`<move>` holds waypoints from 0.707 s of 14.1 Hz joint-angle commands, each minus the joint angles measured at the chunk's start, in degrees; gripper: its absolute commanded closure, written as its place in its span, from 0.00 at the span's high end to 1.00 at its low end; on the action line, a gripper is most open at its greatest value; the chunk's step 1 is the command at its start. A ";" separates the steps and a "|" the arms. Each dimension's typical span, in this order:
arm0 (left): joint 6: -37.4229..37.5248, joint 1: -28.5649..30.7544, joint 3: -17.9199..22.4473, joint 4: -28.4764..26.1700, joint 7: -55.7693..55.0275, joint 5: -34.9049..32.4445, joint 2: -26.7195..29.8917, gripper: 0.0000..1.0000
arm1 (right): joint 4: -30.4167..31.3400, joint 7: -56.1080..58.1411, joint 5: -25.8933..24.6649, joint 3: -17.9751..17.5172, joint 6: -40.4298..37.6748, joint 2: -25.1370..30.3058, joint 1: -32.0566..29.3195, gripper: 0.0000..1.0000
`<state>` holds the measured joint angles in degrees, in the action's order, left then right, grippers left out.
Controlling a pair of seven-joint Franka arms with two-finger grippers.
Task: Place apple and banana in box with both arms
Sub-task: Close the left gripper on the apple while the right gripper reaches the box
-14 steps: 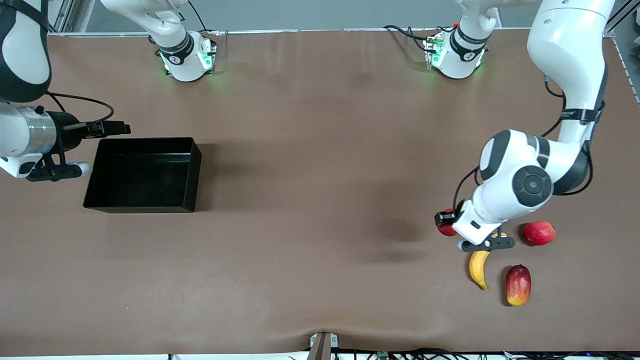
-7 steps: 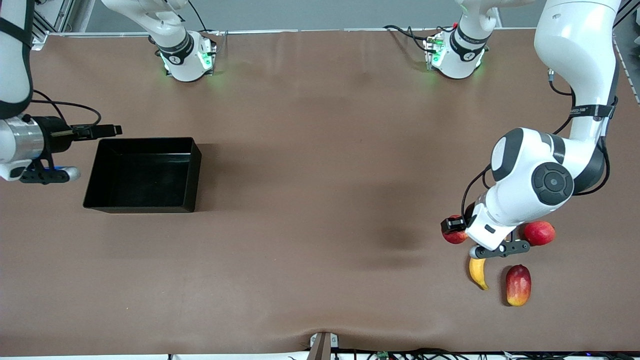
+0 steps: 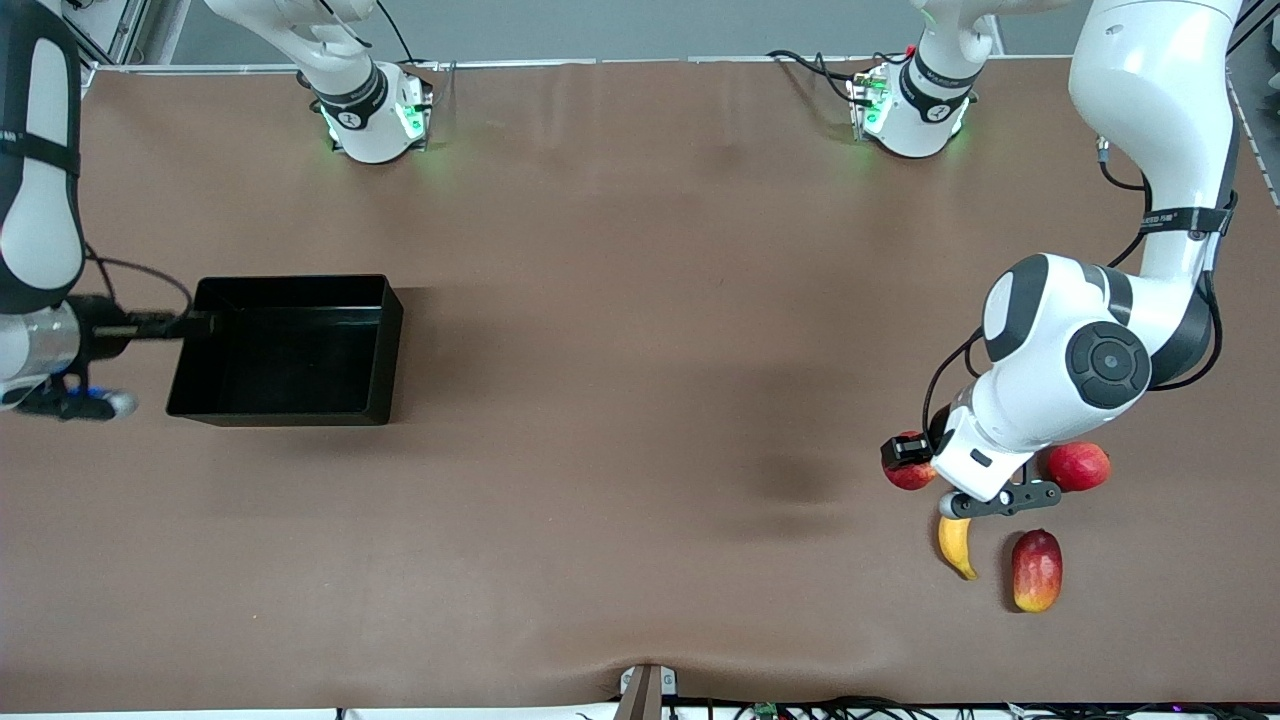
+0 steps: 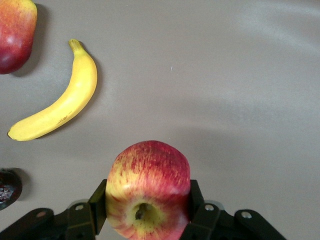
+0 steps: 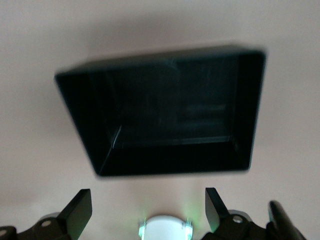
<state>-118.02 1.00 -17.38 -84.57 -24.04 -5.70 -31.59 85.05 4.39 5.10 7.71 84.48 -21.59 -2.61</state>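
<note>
Lying lengthwise toward the front camera, the banana [image 3: 956, 547] curves slightly.

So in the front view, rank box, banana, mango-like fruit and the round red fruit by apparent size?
1. box
2. mango-like fruit
3. round red fruit
Banana: partly hidden under the left gripper, so unranked.

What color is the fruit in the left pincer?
Red with yellow streaks; the apple shows best in the left wrist view.

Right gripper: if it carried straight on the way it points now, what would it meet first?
Probably the box: the open right gripper faces its empty inside, with only bare table between them. Depth is unclear.
</note>
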 commanded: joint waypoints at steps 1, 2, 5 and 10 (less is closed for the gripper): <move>0.51 0.40 -0.11 -0.33 -0.39 0.78 0.57 0.00 | 5.98 0.53 -0.79 -0.59 5.95 1.72 -1.25 1.00; 0.51 0.40 -0.11 -0.33 -0.57 0.78 0.57 0.00 | 6.96 0.53 -0.79 -0.59 6.57 2.07 -1.34 1.00; 0.51 1.28 -0.11 -0.33 -0.31 0.78 1.18 0.00 | 10.20 0.53 -0.88 -0.59 8.50 3.47 -1.25 1.00; 0.16 2.25 0.06 -0.07 -1.10 0.69 1.27 0.00 | 27.41 0.62 -4.29 -0.50 27.88 12.17 -1.52 1.00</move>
<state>-118.04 3.19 -17.29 -84.21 -24.17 -5.70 -31.62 102.45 4.65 3.46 7.75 104.36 -16.03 -3.52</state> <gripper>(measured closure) 0.352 0.000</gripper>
